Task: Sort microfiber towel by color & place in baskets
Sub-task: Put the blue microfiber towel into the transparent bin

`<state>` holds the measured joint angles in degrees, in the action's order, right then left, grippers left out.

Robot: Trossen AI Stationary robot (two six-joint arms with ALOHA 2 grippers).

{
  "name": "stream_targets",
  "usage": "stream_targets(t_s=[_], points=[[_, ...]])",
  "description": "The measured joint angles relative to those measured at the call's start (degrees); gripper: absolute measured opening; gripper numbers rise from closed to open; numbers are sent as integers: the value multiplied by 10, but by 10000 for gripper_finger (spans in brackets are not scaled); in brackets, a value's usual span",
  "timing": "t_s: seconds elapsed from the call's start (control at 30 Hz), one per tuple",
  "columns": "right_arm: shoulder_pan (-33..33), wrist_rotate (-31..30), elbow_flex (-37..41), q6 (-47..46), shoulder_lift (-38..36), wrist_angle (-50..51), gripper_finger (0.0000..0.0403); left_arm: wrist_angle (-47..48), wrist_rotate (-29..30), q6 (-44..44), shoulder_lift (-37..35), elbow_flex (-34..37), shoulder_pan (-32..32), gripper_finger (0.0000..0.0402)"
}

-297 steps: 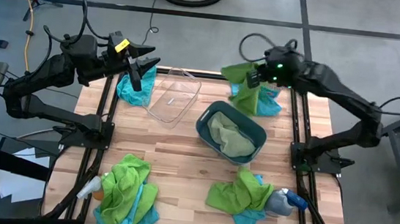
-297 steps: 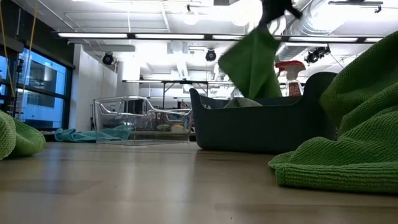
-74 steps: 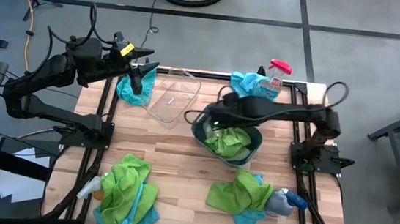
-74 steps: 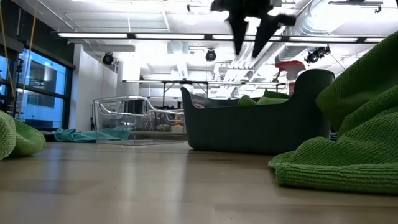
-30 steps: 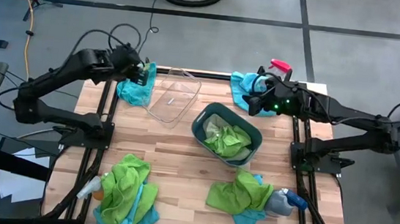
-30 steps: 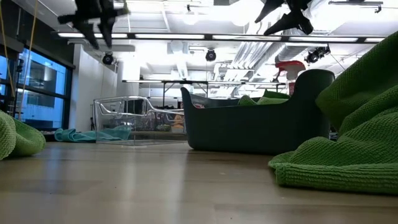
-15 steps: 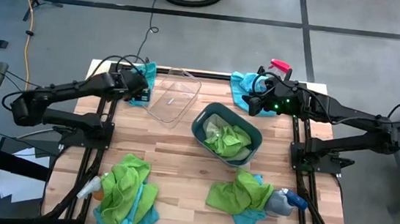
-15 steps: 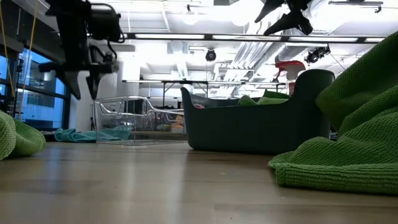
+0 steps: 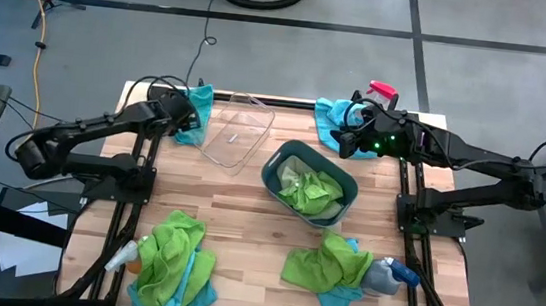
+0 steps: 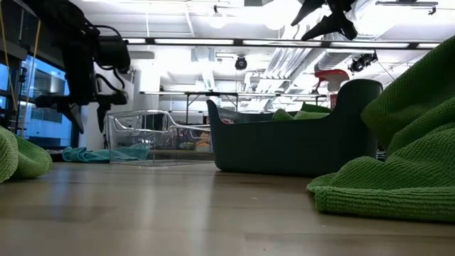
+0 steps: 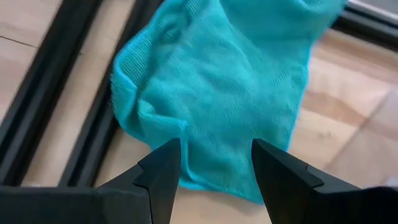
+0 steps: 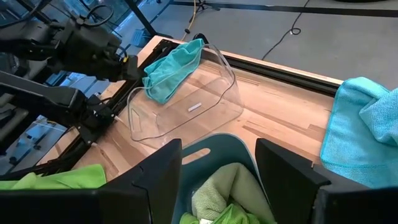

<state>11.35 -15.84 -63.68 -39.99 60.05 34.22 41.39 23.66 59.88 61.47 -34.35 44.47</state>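
High view: left tool lowered over a turquoise towel at the counter's far left corner, beside the clear basket; right tool held beside a blue towel at the far right, dark basket holding green towels in the centre, mixed towel piles along the near edge. Left wrist view: fingers apart, nothing clamped, straddling the turquoise towel's edge just above it. Right wrist view: fingers apart and empty, above the dark basket's rim.
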Motion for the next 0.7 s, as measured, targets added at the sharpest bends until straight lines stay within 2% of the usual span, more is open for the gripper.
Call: stream_targets(t_s=[0.3, 0.7], points=[[0, 0, 0, 4, 0, 0, 204, -23, -36, -67, 33, 0, 60, 186], [0, -2, 0, 4, 0, 0, 204, -74, -55, -86, 136, 0, 69, 186]])
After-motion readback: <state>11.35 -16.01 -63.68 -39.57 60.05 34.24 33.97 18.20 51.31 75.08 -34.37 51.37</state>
